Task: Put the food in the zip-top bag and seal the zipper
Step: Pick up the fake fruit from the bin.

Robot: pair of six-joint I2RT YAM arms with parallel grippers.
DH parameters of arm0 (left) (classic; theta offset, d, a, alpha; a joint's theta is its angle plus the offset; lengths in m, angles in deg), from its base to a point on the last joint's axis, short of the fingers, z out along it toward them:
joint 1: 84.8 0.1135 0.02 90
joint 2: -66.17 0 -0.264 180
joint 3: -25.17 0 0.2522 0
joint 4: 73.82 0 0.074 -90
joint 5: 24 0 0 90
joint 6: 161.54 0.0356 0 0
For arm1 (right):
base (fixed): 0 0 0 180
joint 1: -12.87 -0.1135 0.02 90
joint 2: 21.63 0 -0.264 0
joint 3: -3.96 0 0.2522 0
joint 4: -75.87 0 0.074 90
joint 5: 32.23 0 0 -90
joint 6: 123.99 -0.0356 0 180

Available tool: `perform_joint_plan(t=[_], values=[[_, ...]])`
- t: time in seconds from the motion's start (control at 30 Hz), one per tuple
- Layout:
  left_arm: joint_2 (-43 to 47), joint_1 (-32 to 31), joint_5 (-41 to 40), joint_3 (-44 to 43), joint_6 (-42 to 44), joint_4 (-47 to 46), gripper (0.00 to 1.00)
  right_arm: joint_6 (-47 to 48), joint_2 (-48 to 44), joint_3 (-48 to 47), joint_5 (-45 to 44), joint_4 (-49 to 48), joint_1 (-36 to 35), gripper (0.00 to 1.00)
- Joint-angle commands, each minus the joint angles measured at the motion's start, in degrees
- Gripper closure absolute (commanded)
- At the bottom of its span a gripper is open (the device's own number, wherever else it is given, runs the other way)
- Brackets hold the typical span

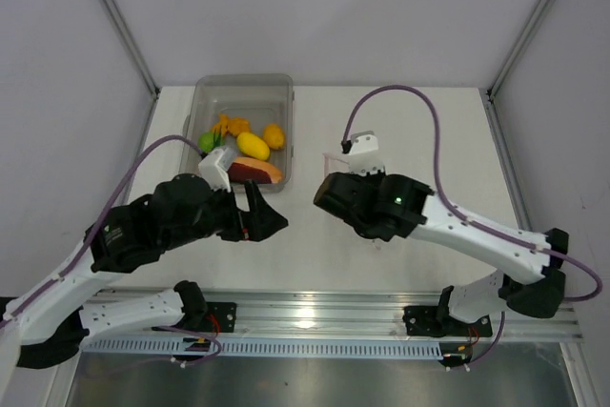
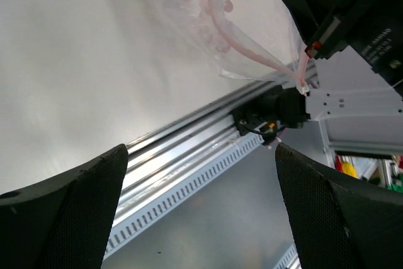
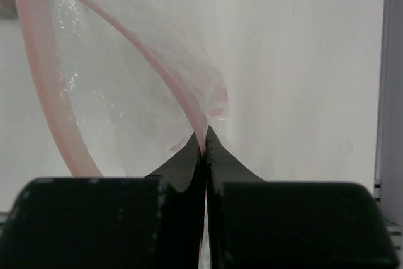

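Right hand (image 3: 206,134) pinching zipper (image 3: 45,86) — left hand (image 2: 198,155) agape, food (image 1: 253,145) in bin (image 1: 243,80)

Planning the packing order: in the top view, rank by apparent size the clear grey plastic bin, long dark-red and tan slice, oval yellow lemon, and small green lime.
1. clear grey plastic bin
2. long dark-red and tan slice
3. oval yellow lemon
4. small green lime, which is partly hidden, so this rank is less sure

Nothing legible — white print (image 2: 380,43) on black housing (image 2: 352,4) is blurred.
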Motion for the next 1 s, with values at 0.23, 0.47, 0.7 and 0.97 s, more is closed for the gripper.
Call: perform_joint_plan(t=[0.23, 0.47, 0.7, 0.97], values=[[-1.02, 20.97, 1.37, 4.66, 8.12, 5.5, 0.01, 14.47, 10.04, 6.11, 1.56, -19.41, 11.72, 1.0], [-13.76, 34.44, 11.29, 1.42, 10.15, -0.92, 0.0, 20.99, -2.52, 19.81, 25.55, -37.02, 23.85, 1.0], [-28.88, 41.92, 15.18, -6.05, 6.28, -3.22, 0.01, 21.79, -6.84, 24.58, 31.27, -41.16, 26.05, 1.0], [-46.9, 48.6, 12.55, -19.77, -0.13, -1.72, 0.01, 22.4, -5.62, 25.11, 32.6, -42.93, 26.14, 1.0]])
